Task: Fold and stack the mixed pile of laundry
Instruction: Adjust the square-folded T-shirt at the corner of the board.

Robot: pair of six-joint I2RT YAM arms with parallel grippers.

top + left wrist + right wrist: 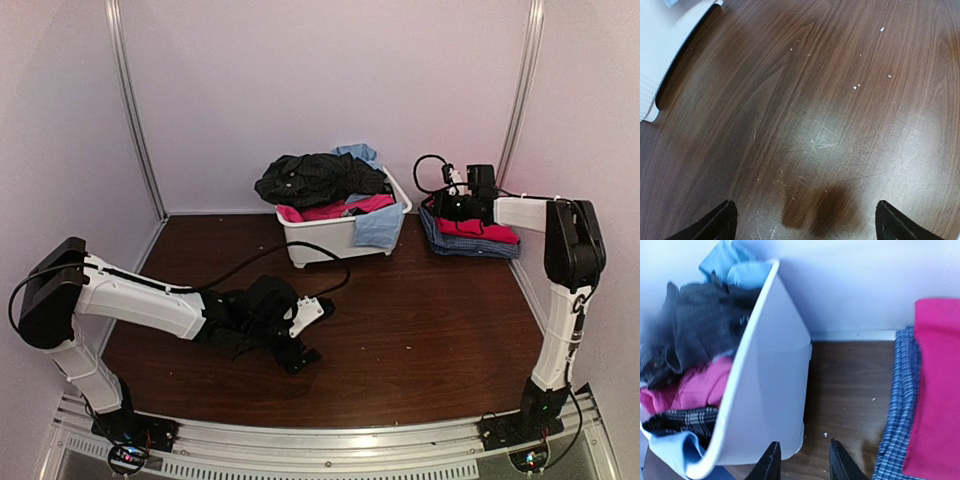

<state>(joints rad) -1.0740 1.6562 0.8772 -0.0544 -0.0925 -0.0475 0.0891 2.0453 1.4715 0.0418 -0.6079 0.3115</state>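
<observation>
The laundry pile (320, 180) fills a white tub (335, 240): a black garment on top, pink-red and light blue cloth under it. In the right wrist view the pile (695, 355) shows black, pink, checked and light blue cloth. A folded pink-red garment (480, 231) lies on a folded blue checked shirt (470, 248) at the back right; both also show in the right wrist view, pink (935, 390) on checked (897, 420). My right gripper (440, 205) (802, 462) is open and empty, between the tub and this stack. My left gripper (315, 332) (805, 222) is open wide and empty, low over bare table.
The tub's corner (660, 55) shows at the upper left of the left wrist view. A black cable (300, 250) runs from the left arm past the tub's front. White walls close in the back and both sides. The dark wood table (420, 330) carries small white specks.
</observation>
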